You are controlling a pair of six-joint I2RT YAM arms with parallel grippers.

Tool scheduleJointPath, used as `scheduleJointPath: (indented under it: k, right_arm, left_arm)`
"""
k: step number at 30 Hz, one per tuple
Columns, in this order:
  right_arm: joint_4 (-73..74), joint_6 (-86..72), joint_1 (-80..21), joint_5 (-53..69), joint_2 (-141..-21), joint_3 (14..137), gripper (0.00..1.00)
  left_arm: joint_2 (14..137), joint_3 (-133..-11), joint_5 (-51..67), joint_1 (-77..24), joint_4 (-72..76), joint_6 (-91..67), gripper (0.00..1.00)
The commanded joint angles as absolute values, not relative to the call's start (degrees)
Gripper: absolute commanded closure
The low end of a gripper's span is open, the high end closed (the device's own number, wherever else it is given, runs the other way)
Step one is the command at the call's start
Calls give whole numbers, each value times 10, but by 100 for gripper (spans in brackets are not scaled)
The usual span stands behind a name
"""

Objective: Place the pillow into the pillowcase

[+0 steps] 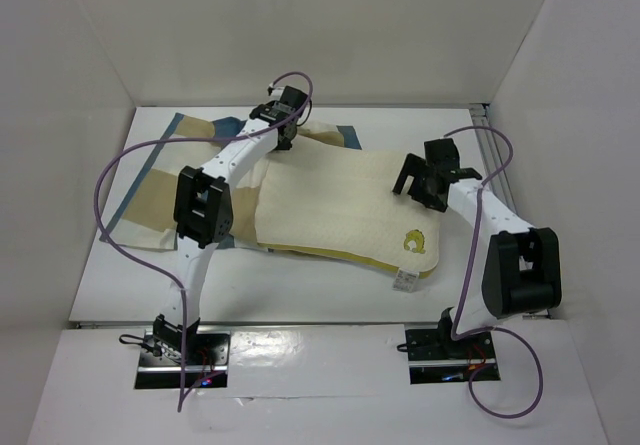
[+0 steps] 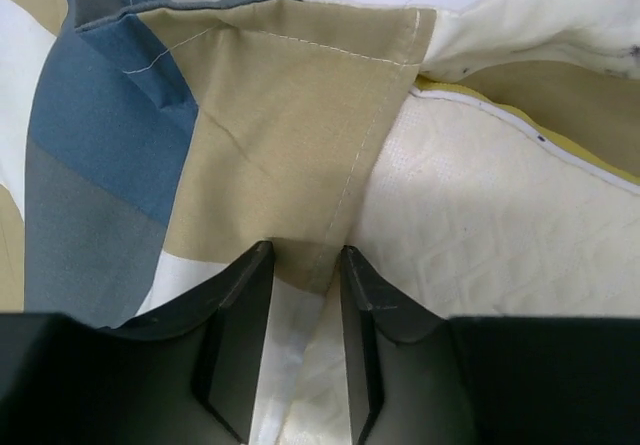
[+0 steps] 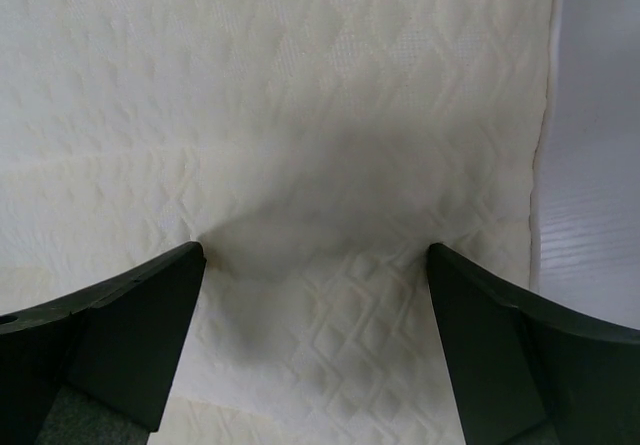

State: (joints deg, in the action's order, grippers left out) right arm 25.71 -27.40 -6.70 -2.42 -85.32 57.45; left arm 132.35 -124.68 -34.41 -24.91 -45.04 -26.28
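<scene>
Cream quilted pillow lying on checked pillowcase; left gripper pinching its tan fold, right gripper hanging released above pillow.

No word, number or brand name can be read in any view. The only sign is a small round yellow logo on the cream pillow, close to the pillow's near right corner. It looks like a ring-shaped emblem and is too small to show any lettering. A small white tag hangs from the pillow's near edge, just below the logo. Its faint marks are too small and blurred to read.
</scene>
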Motion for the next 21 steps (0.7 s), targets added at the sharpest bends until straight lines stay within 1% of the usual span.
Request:
scheduleJointPath:
  k: [1,2,4,5,6,7,8,9,10,11,13,14,17,18,21]
  right_arm:
    - [247,-280,-68,-1,-844,555,0]
    - [247,-274,-68,-1,-844,548,2]
    - [229,-274,-68,13,-844,540,7]
    - [221,-267,-68,24,-850,540,12]
    - [211,-258,-68,67,-858,531,19]
    - [190,-252,-75,91,-858,525,26]
    - [182,-252,-81,115,-867,525,62]
    - [165,-246,-97,157,-867,525,80]
    - [157,-246,-111,170,-867,525,94]
    - [152,-246,-126,171,-859,525,100]
    - [145,-261,-180,152,-820,525,100]
    - [145,-266,-198,142,-804,525,100]
    - [160,-294,-263,106,-753,530,100]
    - [160,-303,-278,99,-741,530,100]
    - [160,-343,-352,64,-694,512,100]
  left_arm:
    - [1318,-1262,-346,-251,-448,-247,56]
    - [1318,-1268,-346,-251,-448,-247,61]
    - [1318,-1268,-346,-251,-448,-252,79]
    - [1318,-1274,-331,-251,-448,-252,96]
    - [1312,-1285,-315,-251,-448,-247,100]
    - [1312,-1285,-291,-251,-448,-238,100]
    - [1306,-1292,-243,-251,-439,-230,100]
    - [1306,-1292,-218,-251,-423,-217,100]
    - [1298,-1292,-191,-251,-415,-208,100]
    - [1292,-1292,-133,-259,-409,-199,100]
    - [1292,-1306,-84,-266,-409,-192,100]
    - [1292,-1311,-39,-273,-409,-186,100]
    - [1292,-1317,18,-287,-414,-186,100]
    - [1292,-1317,68,-295,-414,-186,100]
    - [1298,-1328,125,-308,-419,-197,100]
